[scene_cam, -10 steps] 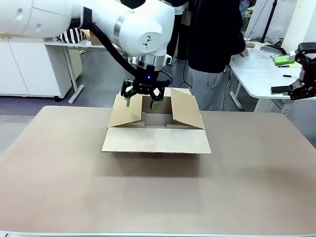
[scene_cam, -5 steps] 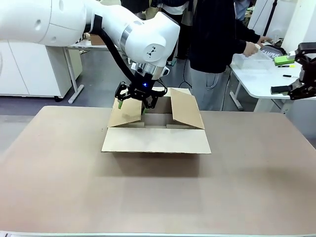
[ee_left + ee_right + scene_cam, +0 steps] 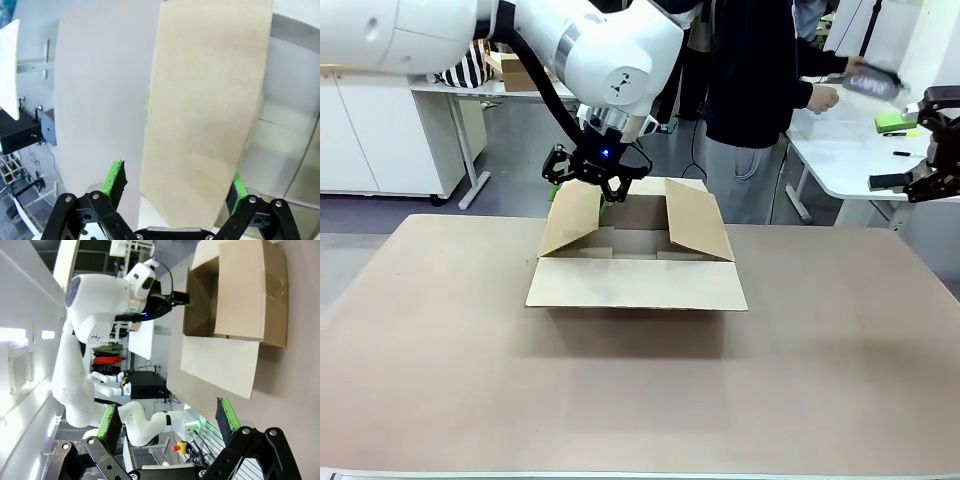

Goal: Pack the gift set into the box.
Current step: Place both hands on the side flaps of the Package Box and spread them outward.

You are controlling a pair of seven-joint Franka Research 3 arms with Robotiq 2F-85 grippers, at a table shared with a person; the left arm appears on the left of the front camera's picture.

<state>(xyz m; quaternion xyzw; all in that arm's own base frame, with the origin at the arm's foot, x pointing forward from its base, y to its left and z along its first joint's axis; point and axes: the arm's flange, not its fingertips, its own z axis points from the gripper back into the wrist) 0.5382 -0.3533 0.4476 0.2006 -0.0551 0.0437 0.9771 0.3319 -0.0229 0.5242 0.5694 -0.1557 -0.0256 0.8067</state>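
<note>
Retreat of left end effector (image 3: 582, 182) from box (image 3: 636, 285) mouth, frame centre, to its flap top, fingers (image 3: 114, 180) apart astride it; right end effector (image 3: 892, 152) apart, empty; gift set (image 3: 868, 80) raised by person (image 3: 760, 70), upper right, not yet packed

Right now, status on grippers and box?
Left gripper open, straddling left flap of box. Right gripper open, off to the side, holding nothing. Box on table, side flaps leaning inward.
</note>
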